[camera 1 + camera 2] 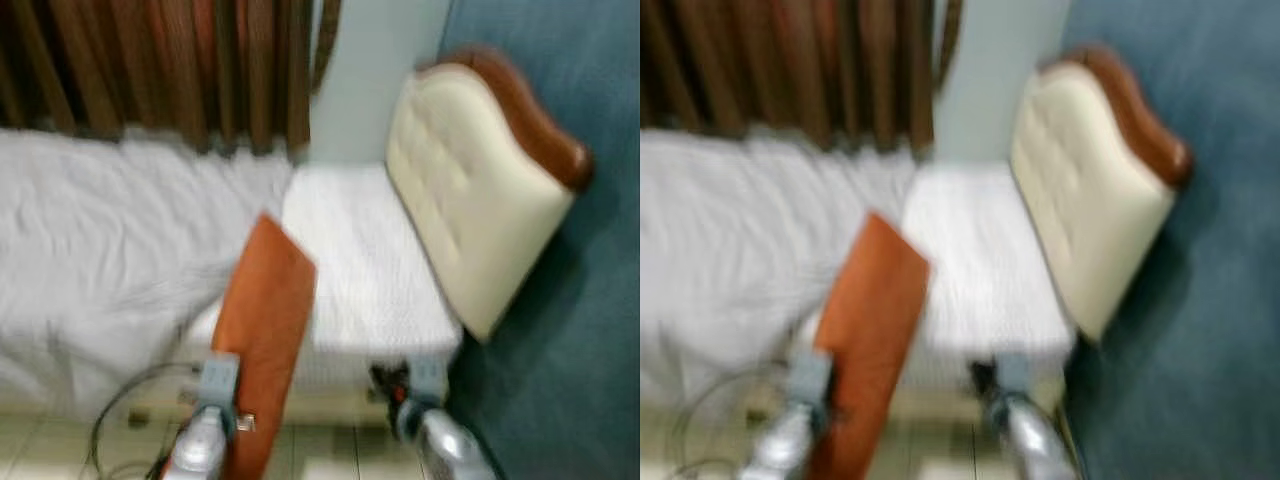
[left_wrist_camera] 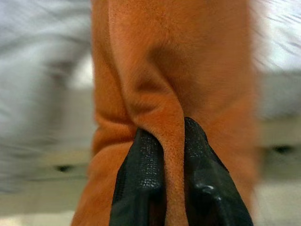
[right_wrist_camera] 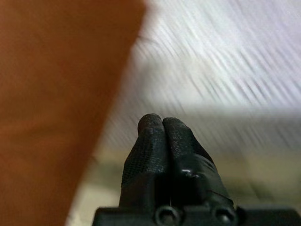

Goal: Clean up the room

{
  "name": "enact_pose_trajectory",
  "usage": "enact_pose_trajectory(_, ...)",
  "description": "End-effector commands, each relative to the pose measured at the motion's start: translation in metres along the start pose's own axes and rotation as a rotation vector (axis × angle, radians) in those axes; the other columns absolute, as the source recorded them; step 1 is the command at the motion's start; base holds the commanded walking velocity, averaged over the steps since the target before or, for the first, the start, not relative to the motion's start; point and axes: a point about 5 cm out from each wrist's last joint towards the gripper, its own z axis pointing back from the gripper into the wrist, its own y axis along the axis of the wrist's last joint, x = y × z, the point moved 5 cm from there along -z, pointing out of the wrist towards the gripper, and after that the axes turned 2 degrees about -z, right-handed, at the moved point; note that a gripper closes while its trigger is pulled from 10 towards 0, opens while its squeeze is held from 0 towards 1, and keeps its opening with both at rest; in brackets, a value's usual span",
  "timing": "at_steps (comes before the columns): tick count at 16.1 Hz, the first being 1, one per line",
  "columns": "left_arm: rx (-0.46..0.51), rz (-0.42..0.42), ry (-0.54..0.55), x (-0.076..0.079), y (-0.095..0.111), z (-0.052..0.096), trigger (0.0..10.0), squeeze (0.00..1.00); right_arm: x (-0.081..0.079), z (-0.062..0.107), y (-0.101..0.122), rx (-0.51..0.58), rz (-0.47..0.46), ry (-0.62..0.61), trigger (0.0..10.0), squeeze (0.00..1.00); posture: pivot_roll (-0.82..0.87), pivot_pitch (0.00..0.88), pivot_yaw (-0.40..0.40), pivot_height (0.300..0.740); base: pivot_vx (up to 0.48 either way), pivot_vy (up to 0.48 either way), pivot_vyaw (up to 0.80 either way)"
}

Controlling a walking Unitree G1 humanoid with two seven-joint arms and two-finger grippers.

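Note:
An orange cushion (image 1: 264, 318) hangs upright in front of the bed, near its head end. My left gripper (image 2: 173, 134) is shut on a fold of the orange cushion (image 2: 164, 70), pinching the fabric between both black fingers. In the head views the left arm (image 1: 205, 430) sits at the left side of the cushion's lower part. My right gripper (image 3: 157, 123) is shut with nothing in it, held to the right of the cushion (image 3: 56, 103) and in front of the white mattress edge (image 3: 221, 70). The right arm (image 1: 425, 420) is low at the bed's corner.
A bed with a rumpled white sheet (image 1: 110, 250) and a bare white mattress (image 1: 360, 260) stands ahead. Its cream headboard (image 1: 470, 180) leans on a teal wall (image 1: 580, 330). Brown curtains (image 1: 150, 70) hang behind. A dark cable (image 1: 120, 405) loops from my left arm above the tiled floor.

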Motion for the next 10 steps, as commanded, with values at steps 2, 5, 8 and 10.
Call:
enact_pose_trajectory(2, 0.009, -0.008, -0.05, 0.011, 0.018, -0.01, 10.0, 0.0, 0.003, -0.01, 0.022, 0.019, 0.061, -0.012, 10.0, 0.0, 0.04, 0.0, -0.073, 0.74, 0.0, 0.0, 0.0)
enact_pose_trajectory(5, -0.162, 0.019, -0.07, 0.019, -0.015, -0.005, 10.0, 0.0, 0.022, 0.0, -0.009, -0.133, 0.105, -0.096, 10.0, 0.0, 0.02, 0.0, -0.069, 0.74, 0.0, 0.0, 0.0)
enact_pose_trajectory(8, -0.31, 0.012, -0.049, 0.021, -0.057, 0.012, 10.0, 0.0, 0.023, 0.014, -0.048, -0.288, 0.106, -0.118, 10.0, 0.0, 0.0, 0.0, -0.057, 0.74, 0.0, 0.0, 0.0)
enact_pose_trajectory(10, -0.411, 0.047, -0.005, 0.014, -0.086, 0.027, 10.0, 0.0, 0.022, 0.025, -0.073, -0.388, 0.126, -0.108, 10.0, 0.0, 0.0, 0.0, -0.054, 0.74, 0.0, 0.0, 0.0)
